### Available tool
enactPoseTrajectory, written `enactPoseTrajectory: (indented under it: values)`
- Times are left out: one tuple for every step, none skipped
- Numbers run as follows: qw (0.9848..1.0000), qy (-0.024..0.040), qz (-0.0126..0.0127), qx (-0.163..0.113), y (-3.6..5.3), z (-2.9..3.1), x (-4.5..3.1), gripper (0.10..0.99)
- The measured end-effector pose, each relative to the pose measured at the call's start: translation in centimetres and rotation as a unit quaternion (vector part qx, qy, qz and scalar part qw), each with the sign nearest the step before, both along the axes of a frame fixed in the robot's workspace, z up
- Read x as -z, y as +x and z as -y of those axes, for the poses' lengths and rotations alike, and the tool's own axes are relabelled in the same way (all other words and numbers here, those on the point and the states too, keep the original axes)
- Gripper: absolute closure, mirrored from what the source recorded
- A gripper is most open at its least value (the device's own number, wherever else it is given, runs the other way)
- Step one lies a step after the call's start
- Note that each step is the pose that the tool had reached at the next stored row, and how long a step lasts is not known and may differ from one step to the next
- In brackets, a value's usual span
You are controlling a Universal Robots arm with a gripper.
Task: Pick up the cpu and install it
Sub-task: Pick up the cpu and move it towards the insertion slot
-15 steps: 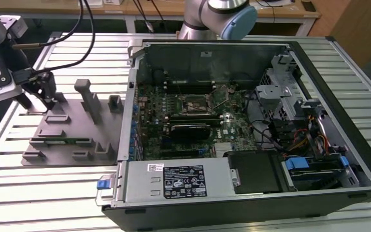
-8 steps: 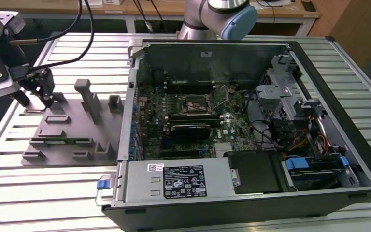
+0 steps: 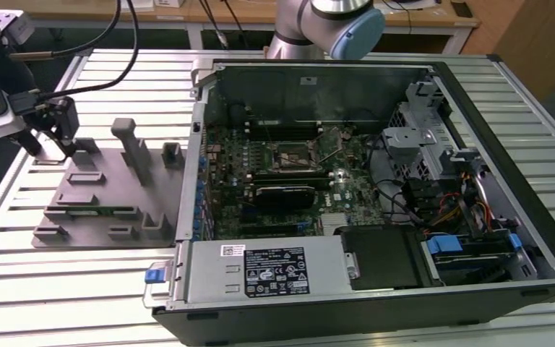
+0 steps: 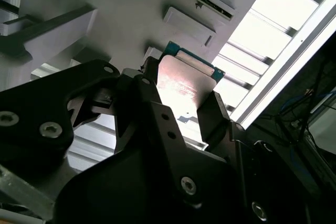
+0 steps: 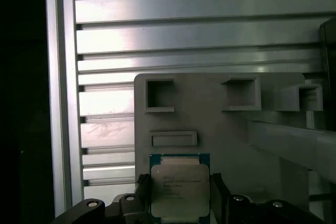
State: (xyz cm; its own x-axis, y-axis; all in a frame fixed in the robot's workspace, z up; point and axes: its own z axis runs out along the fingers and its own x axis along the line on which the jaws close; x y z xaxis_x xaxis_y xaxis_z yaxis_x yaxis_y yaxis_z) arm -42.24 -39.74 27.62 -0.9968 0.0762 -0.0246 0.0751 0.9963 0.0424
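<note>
The cpu (image 5: 179,184) is a small square chip with a silver top plate and a thin green rim, also visible in the second wrist view (image 4: 187,80). It sits between the two black fingers (image 5: 142,188) of my gripper (image 5: 179,195), which press on its opposite edges. In the exterior view my gripper (image 3: 54,152) hangs over the far corner of the grey plastic fixture (image 3: 113,188), at the exterior view's left. The open computer case (image 3: 374,181) lies to the right, with the motherboard's cpu socket (image 3: 290,154) near its middle.
The fixture carries posts and slots, with a tall post (image 3: 131,144) close beside my gripper. Cables (image 3: 95,43) run from the wrist. The ribbed aluminium table (image 3: 66,289) lies under everything. A power supply (image 3: 268,271) and drive bays (image 3: 470,253) fill the case's near side.
</note>
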Motion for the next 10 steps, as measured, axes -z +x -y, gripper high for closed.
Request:
enactPoseTrajectory:
  values:
    - [1.0000,0.0000,0.0000,0.000,0.00,0.00,-0.11,0.545]
    - [1.0000,0.0000,0.0000,0.000,0.00,0.00,-0.22,0.545]
    - [1.0000,0.0000,0.0000,0.000,0.00,0.00,-0.34,0.545]
    - [1.0000,0.0000,0.0000,0.000,0.00,0.00,-0.45,0.545]
    - [1.0000,0.0000,0.0000,0.000,0.00,0.00,-0.56,0.545]
    - [1.0000,0.0000,0.0000,0.000,0.00,0.00,-0.66,0.545]
    - [1.0000,0.0000,0.0000,0.000,0.00,0.00,-0.76,0.545]
    - [1.0000,0.0000,0.0000,0.000,0.00,0.00,-0.86,0.545]
    - [1.0000,0.0000,0.0000,0.000,0.00,0.00,-0.96,0.545]
    - [1.0000,0.0000,0.0000,0.000,0.00,0.00,-1.07,0.545]
